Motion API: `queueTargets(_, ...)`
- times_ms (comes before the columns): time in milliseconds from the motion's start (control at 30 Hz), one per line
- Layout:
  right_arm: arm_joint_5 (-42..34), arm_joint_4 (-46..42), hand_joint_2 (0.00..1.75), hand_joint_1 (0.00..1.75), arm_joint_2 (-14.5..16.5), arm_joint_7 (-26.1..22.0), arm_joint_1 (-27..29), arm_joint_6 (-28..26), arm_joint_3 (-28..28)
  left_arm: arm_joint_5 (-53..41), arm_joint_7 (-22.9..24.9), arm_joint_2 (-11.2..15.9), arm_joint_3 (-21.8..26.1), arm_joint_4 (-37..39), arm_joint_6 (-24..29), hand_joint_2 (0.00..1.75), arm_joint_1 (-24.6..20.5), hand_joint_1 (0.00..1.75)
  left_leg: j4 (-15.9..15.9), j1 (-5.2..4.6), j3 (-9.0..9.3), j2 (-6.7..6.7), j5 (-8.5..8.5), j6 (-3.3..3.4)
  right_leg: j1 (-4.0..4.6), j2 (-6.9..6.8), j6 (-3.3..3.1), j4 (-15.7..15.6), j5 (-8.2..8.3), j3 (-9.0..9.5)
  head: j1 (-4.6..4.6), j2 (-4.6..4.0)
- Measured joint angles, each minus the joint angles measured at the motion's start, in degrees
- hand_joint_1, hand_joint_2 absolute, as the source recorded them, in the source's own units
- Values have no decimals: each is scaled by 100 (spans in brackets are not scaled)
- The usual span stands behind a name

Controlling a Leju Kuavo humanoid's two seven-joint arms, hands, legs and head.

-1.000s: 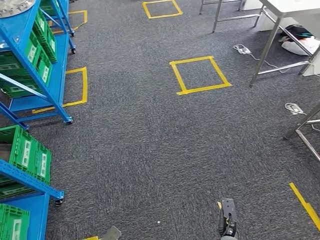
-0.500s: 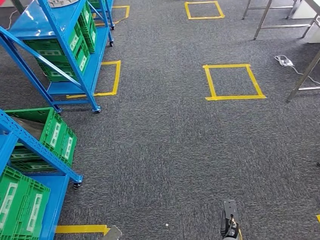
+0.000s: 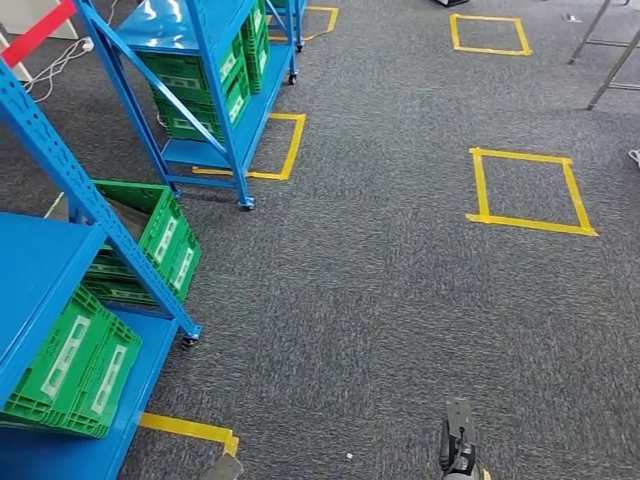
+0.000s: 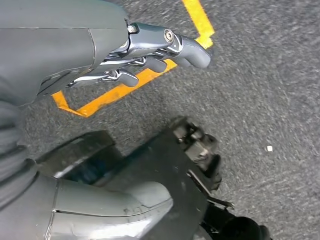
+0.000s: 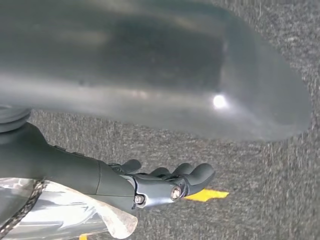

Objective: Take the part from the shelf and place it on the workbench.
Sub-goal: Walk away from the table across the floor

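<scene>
Evidently the step in hand is the approach to the shelf, with no reach begun. From the head view, the near blue shelf stands at the robot's left, with a green crate on its lower deck and a second green crate on the shelf's far side. A second blue shelf with more crates stands beyond the near shelf. A yellow tape square lies on the grey carpet well apart from the near shelf, toward the robot's right. Thin metal legs, perhaps of the bench, show farther off the same way. The part itself cannot be made out; I judge it lies in one of the crates, whose insides are hidden from here. In the left wrist view, the left robot hand hangs over the carpet above a corner of yellow tape, fingers stretched out and loosely apart, holding nothing. In the right wrist view, the right robot hand likewise hangs over the carpet, fingers extended with a slight curl, and nothing is in it. The next move, as I judge it, calls for squaring up to the near shelf, finding the part in a crate, and raising an arm toward it.
</scene>
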Motion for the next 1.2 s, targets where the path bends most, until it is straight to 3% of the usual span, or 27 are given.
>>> queueTargets(67, 2, 0, 0, 0, 0, -4, -3, 4, 1, 1, -2, 0, 0, 0, 0, 175, -2, 0, -28, 23, 10, -148, 23, 77, -30, 293, 53, 300, -207, -136, 25, 0)
queueTargets(133, 1, 0, 0, 0, -1, -7, 19, 5, 2, 2, -4, -4, 0, -1, 0, 175, -19, 0, -30, 31, 9, -303, 30, 127, -43, 611, 69, 1064, -546, -531, 56, 0)
queueTargets(167, 1, 0, 0, 0, -2, -7, 34, 5, 2, 2, -4, -4, 0, -1, 0, 175, -22, 0, -28, 24, 9, -391, 31, 138, -42, 659, 68, 1449, -658, -750, 62, 0)
queueTargets(200, 1, 0, 0, 0, -2, -6, 46, 6, 2, 2, -4, -4, 0, -1, 0, 175, -18, 0, -27, 13, 14, -481, 30, 143, -40, 679, 59, 1678, -664, -912, 62, 0)
queueTargets(233, 2, 0, 0, 0, -2, -6, 51, 6, 2, 2, -4, -4, 0, -1, 0, 175, -11, 0, -25, 2, 22, -573, 28, 145, -37, 692, 40, 1675, -547, -971, 62, 0)
queueTargets(267, 2, 0, 0, 0, -2, -6, 52, 7, 2, 2, -4, -4, 0, -1, 0, 175, -8, 0, -24, -6, 34, -664, 27, 145, -32, 722, 10, 1439, -329, -915, 61, 0)
queueTargets(333, 5, -1, 0, 0, -9, -6, 46, 8, 2, 2, -5, -9, 0, 1, 0, 175, -11, 0, -21, -13, 49, -830, 21, 139, -21, 940, -69, 657, 133, -620, 59, 0)
queueTargets(367, 7, -1, 0, 0, -18, -7, 42, 9, 2, 2, -5, -13, 0, 1, -1, 175, -16, 0, -13, -9, 40, -902, 20, 129, -22, 1066, -99, 330, 254, -476, 59, 0)
queueTargets(433, 12, -2, 0, 0, -34, -4, 35, 15, 2, 2, -6, -19, 0, 2, -8, 175, -16, 0, -12, 16, -4, -1029, 35, 82, -21, 1189, -126, 73, 278, -340, 65, 0)
queueTargets(500, 18, -2, 0, 0, -28, -2, 28, 23, 3, 1, -6, -17, 0, 2, -17, 175, 3, 0, -15, 33, -34, -1103, 42, 17, -26, 1074, -148, 1, 294, -291, 70, 0)
queueTargets(567, 30, -2, 0, 0, -20, -2, 21, 27, 7, 0, -6, -9, 0, 2, -20, 175, 11, 0, 189, 15, -118, -854, -112, -46, -45, 918, -195, -85, 319, -225, 56, 0)
queueTargets(633, 44, -2, 0, 0, -19, -2, 28, 32, 8, 0, -6, -2, -1, 2, -20, 175, -8, 0, 847, 20, -420, -494, -467, -107, -47, 735, -226, -125, 310, -176, 45, 0)
queueTargets(700, 52, -2, 0, 0, -19, 1, 38, 38, 9, 0, -6, 2, -2, 2, -20, 175, -14, 0, 1499, 71, -737, -377, -697, -171, -52, 549, -225, -123, 280, -158, 43, 0)
queueTargets(733, 54, -2, 0, 0, -18, 3, 41, 40, 10, 0, -6, 5, -1, 2, -20, 175, -7, 0, 1561, 101, -770, -355, -655, -204, -60, 465, -213, -119, 262, -147, 43, 0)
queueTargets(800, 61, -2, 0, 0, -15, 4, 42, 45, 20, 0, -6, 12, 0, 2, -21, 175, 6, 0, 1028, 153, -504, -256, -297, -265, -90, 315, -161, -103, 217, -107, 41, 0)
queueTargets(867, 67, -4, 0, 0, -18, 6, 36, 46, 30, 0, -6, 13, -1, 3, -23, 175, 2, 0, 290, 152, -128, -10, -6, -287, -93, 188, -78, -68, 149, -62, 33, 0)
queueTargets(933, 69, -6, 0, 0, -21, 9, 27, 47, 35, 1, -6, 10, -2, 4, -25, 175, -3, 0, 31, 116, -11, 86, 26, -212, -68, 85, -5, -44, 99, -32, 26, 0)
queueTargets(967, 69, -7, 0, 0, -19, 11, 22, 48, 37, 1, -6, 11, -2, 4, -26, 175, -2, 0, 28, 105, -25, 14, 25, -147, -66, 31, 27, -43, 85, -14, 23, 0)
queueTargets(1000, 68, -7, 0, 0, -13, 12, 19, 48, 41, 2, -6, 15, -2, 4, -26, 175, 2, 0, 29, 104, -26, -50, 22, -96, -81, 9, 62, -49, 61, -9, 27, 0)
queueTargets(1067, 68, -7, 0, 0, -4, 10, 6, 49, 52, 3, -7, 25, -1, 4, -26, 175, 5, 0, 12, 112, -9, -175, 25, -8, -113, 219, 114, 129, -102, -75, 48, 0)
queueTargets(1133, 68, -7, 0, 0, -2, 8, 9, 48, 67, 4, -8, 28, -1, 4, -26, 175, -9, 0, 4, 112, 0, -303, 27, 57, -116, 555, 117, 793, -435, -391, 77, 0)
queueTargets(1200, 67, -7, 0, 0, -2, 10, 39, 47, 77, 4, -8, 27, -2, 4, -26, 175, -17, 0, 7, 90, 2, -464, 24, 88, -96, 667, 87, 1572, -670, -832, 87, 0)
